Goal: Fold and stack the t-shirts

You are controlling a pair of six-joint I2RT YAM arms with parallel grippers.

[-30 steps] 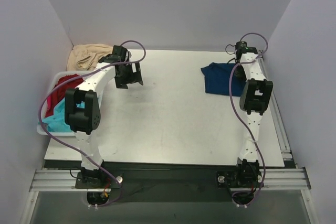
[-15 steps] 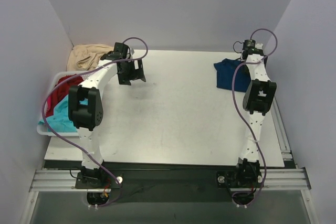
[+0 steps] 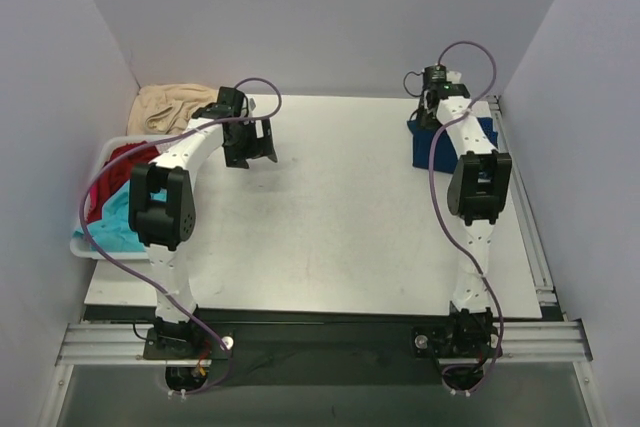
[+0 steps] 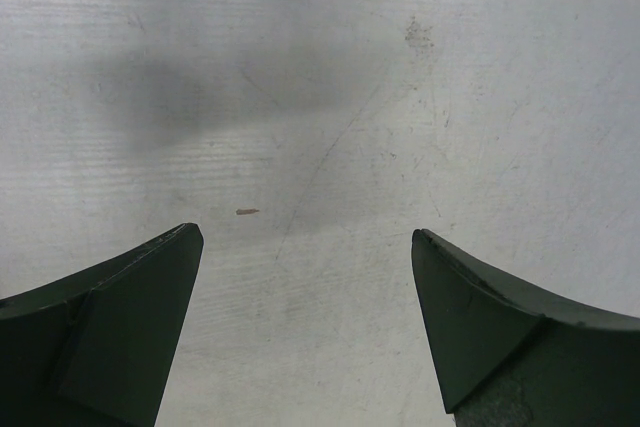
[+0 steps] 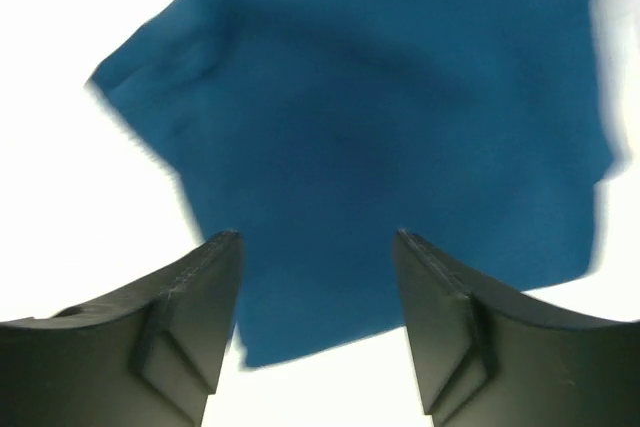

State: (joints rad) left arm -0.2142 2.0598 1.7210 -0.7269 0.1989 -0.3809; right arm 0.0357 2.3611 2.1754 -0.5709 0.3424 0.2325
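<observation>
At the left edge of the table (image 3: 330,237), a white bin (image 3: 78,245) holds a turquoise shirt (image 3: 112,219) and a red shirt (image 3: 125,159). Farther back, the left claw (image 4: 307,245) hangs wide open over bare table, holding nothing. At the far right, the right claw (image 5: 318,247) is open too, over the blue shirt (image 5: 380,117), and a tan cloth (image 3: 170,105) lies far left.

The left end effector (image 4: 308,247) and right end effector (image 5: 318,244) both reach far forward, jaws parted.
</observation>
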